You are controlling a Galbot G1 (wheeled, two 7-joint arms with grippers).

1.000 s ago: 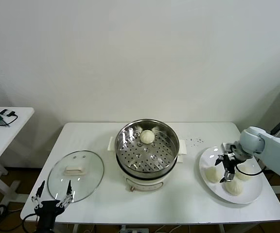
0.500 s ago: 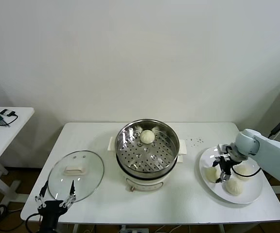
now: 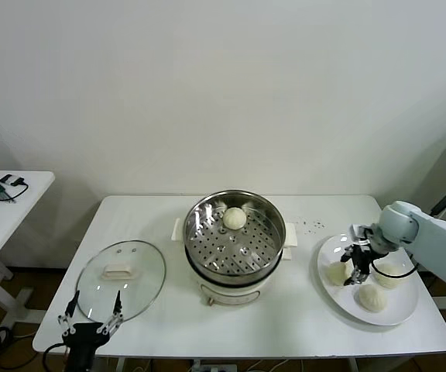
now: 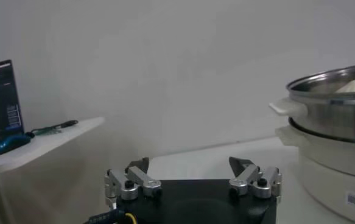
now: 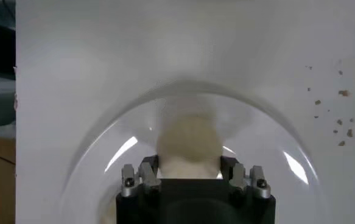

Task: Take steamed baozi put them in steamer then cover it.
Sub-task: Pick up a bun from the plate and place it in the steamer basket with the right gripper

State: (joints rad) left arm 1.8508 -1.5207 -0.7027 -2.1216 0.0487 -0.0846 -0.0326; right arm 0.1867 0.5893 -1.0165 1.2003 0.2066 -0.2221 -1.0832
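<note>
Right claw point(image 5: 189, 173) around plate baozi point(image 5: 188, 141)

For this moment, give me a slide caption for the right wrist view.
Right claw closed around a baozi above the white plate.

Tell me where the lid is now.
In the head view the lid lies flat on the table's left side, beside the steamer, just beyond the left pincer.

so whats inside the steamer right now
One bun sits on the steamer's holed tray, at the far side. The rest of the tray shows bare; below the tray is hidden.
</note>
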